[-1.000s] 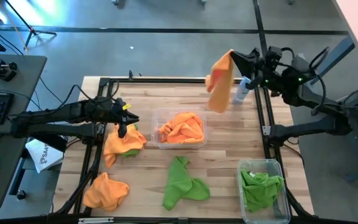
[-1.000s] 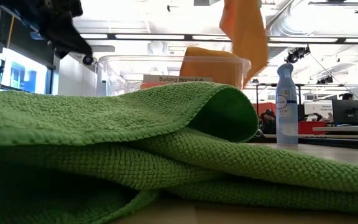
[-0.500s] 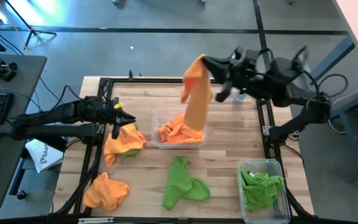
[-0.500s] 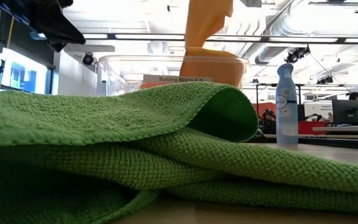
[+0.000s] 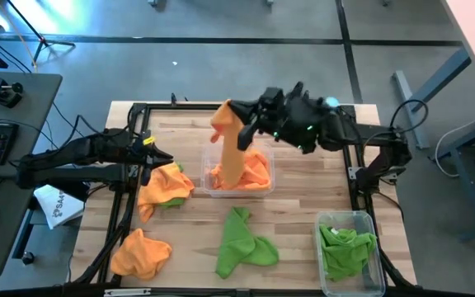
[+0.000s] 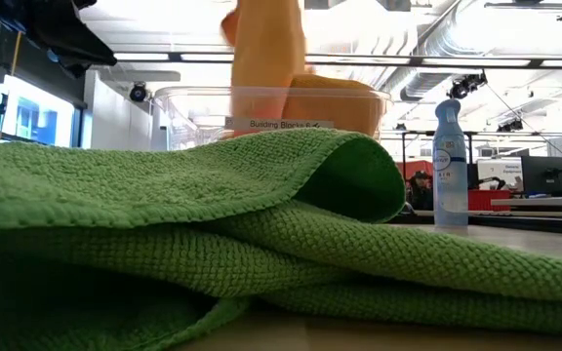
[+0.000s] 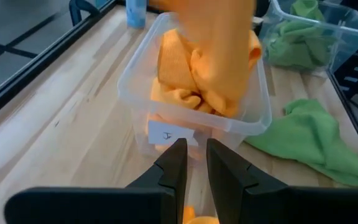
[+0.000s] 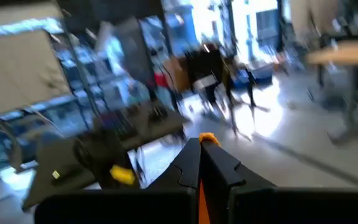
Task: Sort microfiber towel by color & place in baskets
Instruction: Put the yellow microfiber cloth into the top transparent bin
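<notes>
Your orange towel (image 5: 232, 144) hangs from the right gripper (image 5: 248, 115), jaws clenched on its top edge, its lower end dipping into the centre basket (image 5: 239, 190) among the orange cloths there. At four o'clock on the desk (image 5: 295, 223), the second basket (image 5: 328, 280) holds green cloth. A loose green towel (image 5: 242, 242) lies at six o'clock, two orange piles (image 5: 165, 186) at eight. Your left gripper (image 7: 191, 168) hovers at nine o'clock, its jaws slightly apart and holding nothing.
</notes>
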Robot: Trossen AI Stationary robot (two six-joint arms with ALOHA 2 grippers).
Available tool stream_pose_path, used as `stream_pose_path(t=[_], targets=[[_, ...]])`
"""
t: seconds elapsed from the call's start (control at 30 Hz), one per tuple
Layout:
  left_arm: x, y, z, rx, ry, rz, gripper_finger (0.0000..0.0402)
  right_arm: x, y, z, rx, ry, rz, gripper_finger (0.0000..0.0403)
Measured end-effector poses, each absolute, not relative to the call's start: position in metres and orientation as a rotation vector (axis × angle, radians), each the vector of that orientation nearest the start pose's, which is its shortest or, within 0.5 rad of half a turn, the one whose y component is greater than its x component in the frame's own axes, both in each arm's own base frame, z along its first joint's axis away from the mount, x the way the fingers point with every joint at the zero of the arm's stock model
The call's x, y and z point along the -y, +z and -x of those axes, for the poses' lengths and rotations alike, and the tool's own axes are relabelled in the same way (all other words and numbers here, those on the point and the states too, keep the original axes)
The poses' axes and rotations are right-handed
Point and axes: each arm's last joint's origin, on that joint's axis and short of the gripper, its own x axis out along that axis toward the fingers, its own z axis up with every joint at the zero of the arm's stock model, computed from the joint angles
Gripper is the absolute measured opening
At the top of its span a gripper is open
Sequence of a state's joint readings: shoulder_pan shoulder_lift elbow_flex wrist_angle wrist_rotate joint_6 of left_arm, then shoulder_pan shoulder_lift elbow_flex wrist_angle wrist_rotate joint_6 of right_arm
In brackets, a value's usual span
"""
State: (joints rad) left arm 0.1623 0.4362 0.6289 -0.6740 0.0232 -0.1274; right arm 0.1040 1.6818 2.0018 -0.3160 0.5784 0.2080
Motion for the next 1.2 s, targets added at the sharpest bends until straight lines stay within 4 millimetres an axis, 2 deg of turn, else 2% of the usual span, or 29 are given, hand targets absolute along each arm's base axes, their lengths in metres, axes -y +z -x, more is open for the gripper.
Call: stream_pose_path(t=[0.17,0.47,0.63,0.73,0.83,0.97,1.2], targets=[[-0.014,0.277,-0.092,-0.458,0.166,0.168,0.0048,-0.033,0.476,-0.354,-0.11,-0.544,-0.336,0.0],[-0.014,0.277,-0.091,-0.457,0.166,0.168,0.0048,-0.051,0.443,-0.338,-0.414,-0.532,-0.594,0.0],[-0.014,0.277,-0.092,-0.457,0.166,0.168,0.0048,-0.057,0.432,-0.328,-0.556,-0.559,-0.646,0.0],[-0.014,0.277,-0.091,-0.457,0.166,0.168,0.0048,-0.053,0.416,-0.327,-0.694,-0.623,-0.63,0.0],[-0.014,0.277,-0.092,-0.457,0.167,0.169,0.0048,-0.05,0.396,-0.34,-0.797,-0.661,-0.556,0.0],[-0.014,0.277,-0.092,-0.457,0.167,0.169,0.0048,-0.049,0.366,-0.371,-0.865,-0.643,-0.497,0.0],[-0.014,0.277,-0.092,-0.457,0.167,0.169,0.0048,-0.029,0.304,-0.425,-0.91,-0.701,-0.641,0.0]])
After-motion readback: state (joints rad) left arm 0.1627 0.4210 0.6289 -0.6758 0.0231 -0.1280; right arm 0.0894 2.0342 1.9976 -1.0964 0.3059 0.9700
